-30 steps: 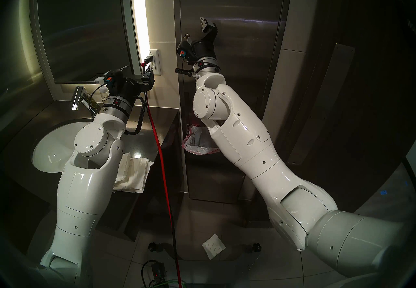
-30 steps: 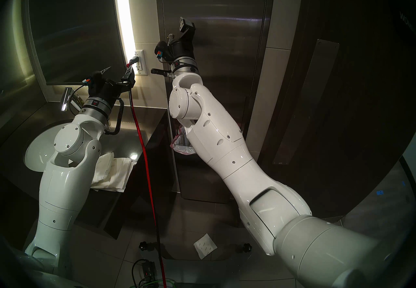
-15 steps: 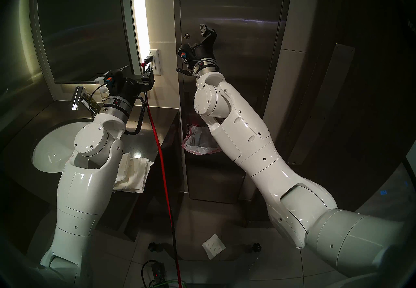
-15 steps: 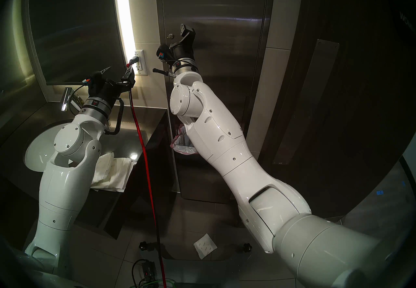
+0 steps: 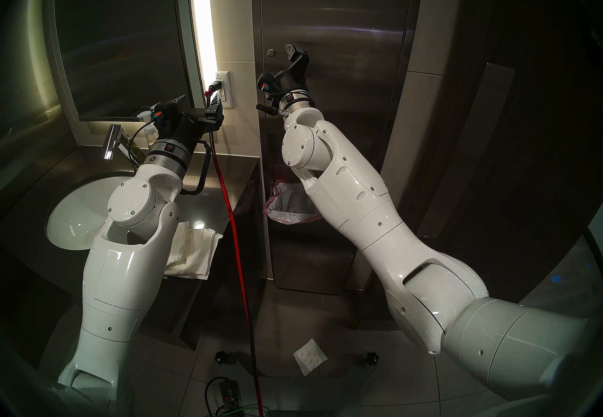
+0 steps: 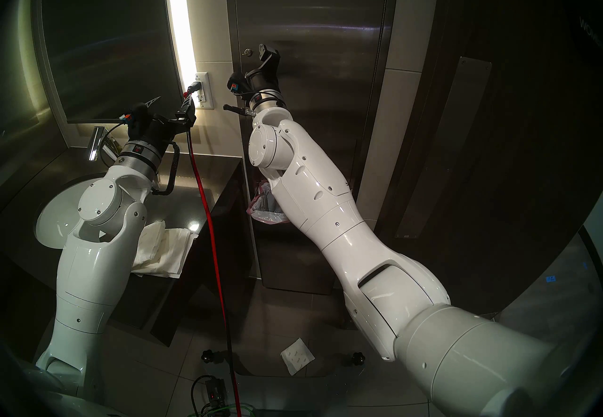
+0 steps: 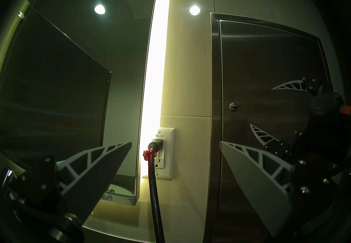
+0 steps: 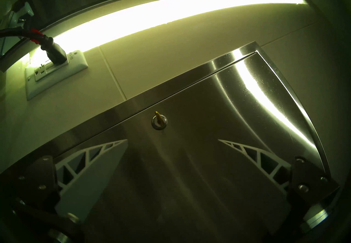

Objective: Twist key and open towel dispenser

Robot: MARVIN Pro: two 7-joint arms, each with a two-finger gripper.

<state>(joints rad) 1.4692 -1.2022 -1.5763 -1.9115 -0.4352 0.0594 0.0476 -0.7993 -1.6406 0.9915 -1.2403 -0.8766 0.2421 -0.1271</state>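
Towel dispenser [image 5: 342, 87] my landmark: key [image 5: 270, 52] in its door, left edge; my right tool [image 8: 171, 141] just before door; outlet [image 5: 224, 90], mirror [image 5: 120, 41] left of it.

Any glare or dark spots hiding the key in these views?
Right wrist: light strip blown out, glare streak on the towel dispenser door, key still clear. Left wrist: strip saturated, key small but readable against dim steel. Head views: dark overall, fisheye rim; key tiny beside the right gripper.
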